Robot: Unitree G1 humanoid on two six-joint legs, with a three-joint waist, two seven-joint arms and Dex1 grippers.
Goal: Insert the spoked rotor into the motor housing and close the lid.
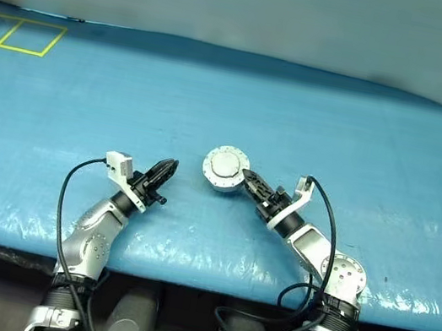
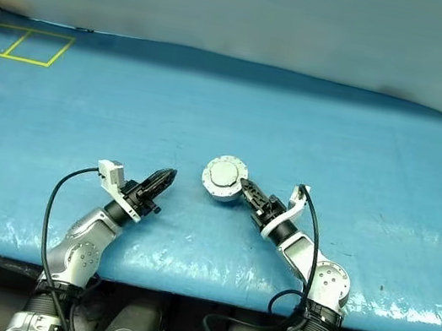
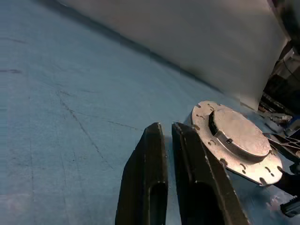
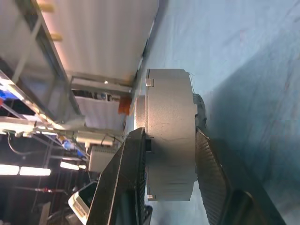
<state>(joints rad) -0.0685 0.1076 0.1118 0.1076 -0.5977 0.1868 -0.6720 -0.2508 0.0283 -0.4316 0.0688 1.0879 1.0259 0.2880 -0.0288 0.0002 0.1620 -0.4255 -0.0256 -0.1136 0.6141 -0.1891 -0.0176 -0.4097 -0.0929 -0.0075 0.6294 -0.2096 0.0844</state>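
Observation:
The motor housing sits near the middle of the blue table. Its lid lies flat on top, plain outer face up. The spoked rotor is out of view. My right gripper reaches the housing from its right and is shut on it. In the right wrist view one finger lies against the lid's edge and the other against the underside of the housing. My left gripper hovers a short way left of the housing. Its fingers stand a narrow gap apart with nothing between them.
Yellow tape squares mark the far left corner of the blue table cover. The table's front edge runs under both arms. A pale wall rises along the far side.

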